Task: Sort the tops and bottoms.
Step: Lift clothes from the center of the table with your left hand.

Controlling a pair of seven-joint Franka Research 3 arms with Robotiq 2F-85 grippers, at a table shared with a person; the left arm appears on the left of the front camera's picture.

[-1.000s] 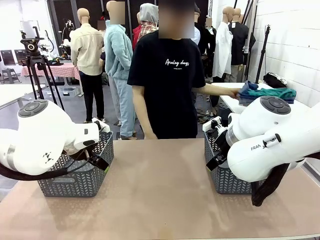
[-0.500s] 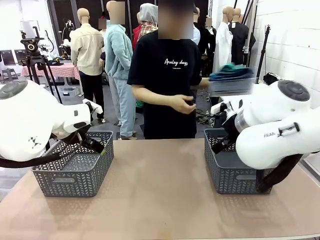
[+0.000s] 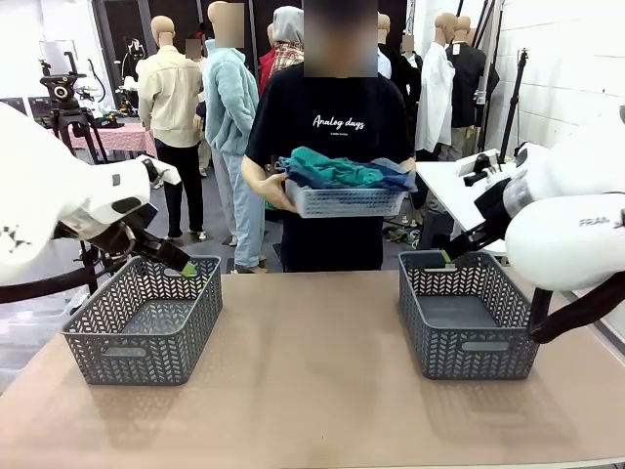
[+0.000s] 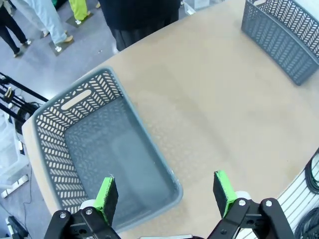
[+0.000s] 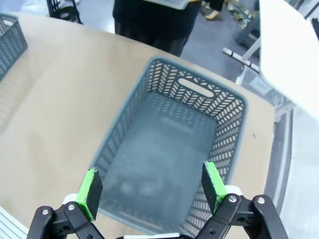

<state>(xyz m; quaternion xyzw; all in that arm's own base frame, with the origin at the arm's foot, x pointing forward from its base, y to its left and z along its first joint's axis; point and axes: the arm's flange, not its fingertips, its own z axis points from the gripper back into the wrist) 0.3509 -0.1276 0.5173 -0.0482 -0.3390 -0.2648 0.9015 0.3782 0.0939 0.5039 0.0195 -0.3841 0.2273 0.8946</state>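
Tops (image 3: 337,164), bottoms (image 3: 393,176) heaped in person's tray (image 3: 347,203), well apart from jaws.

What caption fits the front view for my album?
Person holding a tray of clothes; left pincer and right pincer, both open, hover by grey baskets.

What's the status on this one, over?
Left pincer open over left basket, right pincer open over right basket. Clothes piled in tray held by person. Nothing blocking either basket.
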